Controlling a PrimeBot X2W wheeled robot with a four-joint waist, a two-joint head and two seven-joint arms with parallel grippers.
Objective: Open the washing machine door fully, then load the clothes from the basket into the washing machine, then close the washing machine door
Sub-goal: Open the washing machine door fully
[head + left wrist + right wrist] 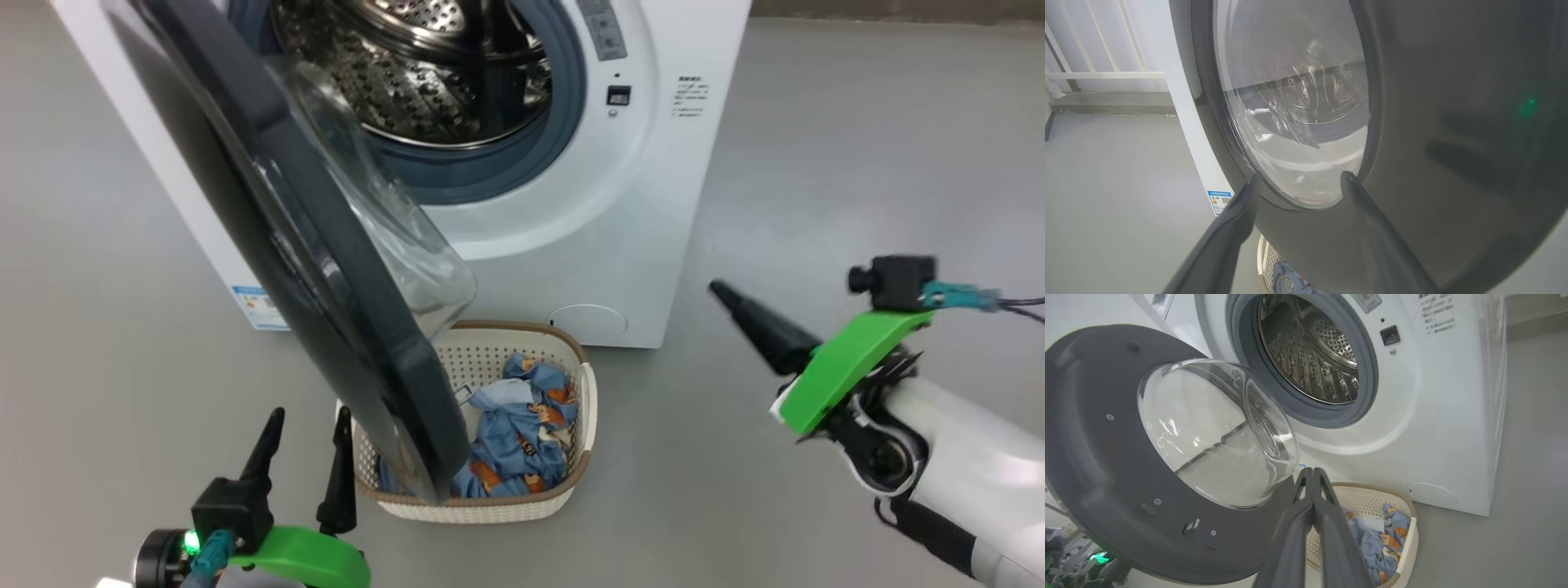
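The washing machine door [314, 286] stands swung out over the basket [490, 510].
The basket sits on the floor [816, 163] before the washing machine [653, 204], holding the clothes [522, 437]. The left gripper [311, 414] has 2 fingers spread, empty, near the door's outer face; the right gripper [1312, 471] has fingers pressed together, empty.
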